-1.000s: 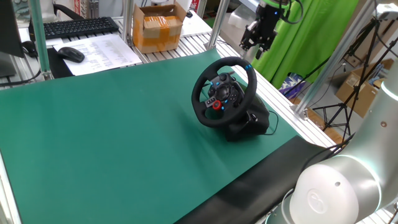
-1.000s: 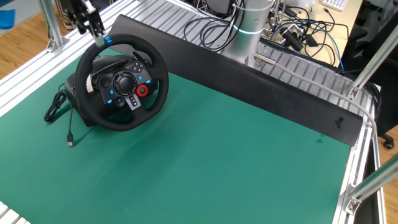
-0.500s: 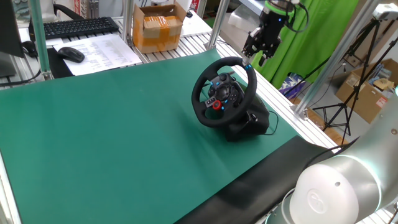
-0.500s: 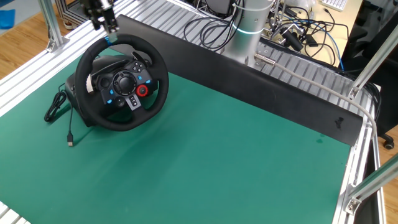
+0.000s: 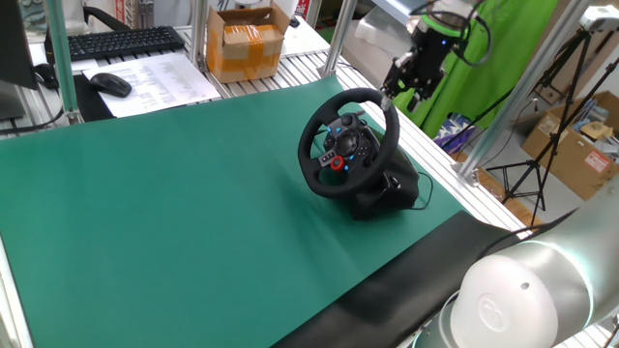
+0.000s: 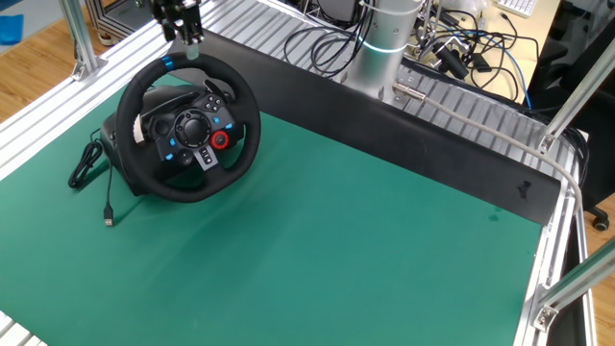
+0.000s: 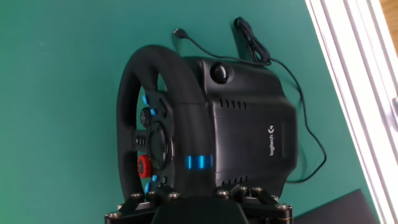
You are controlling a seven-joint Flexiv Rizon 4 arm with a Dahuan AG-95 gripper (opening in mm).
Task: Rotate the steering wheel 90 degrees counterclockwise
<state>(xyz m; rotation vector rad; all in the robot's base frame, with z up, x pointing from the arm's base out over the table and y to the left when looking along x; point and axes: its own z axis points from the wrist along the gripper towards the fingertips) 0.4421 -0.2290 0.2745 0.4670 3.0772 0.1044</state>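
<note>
Gripper [image 5: 400,93] shifted over steering wheel [image 5: 346,143]; base [image 7: 249,130] marked "logitech".

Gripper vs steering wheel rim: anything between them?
Nothing. In both fixed views the gripper hangs just above the steering wheel near its blue stripe, only air between. Whether they touch, I cannot tell.

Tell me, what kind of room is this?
Probably a robot lab: a green mat on a metal-framed table, a robot arm with loose cables, and a keyboard and boxes nearby.
</note>
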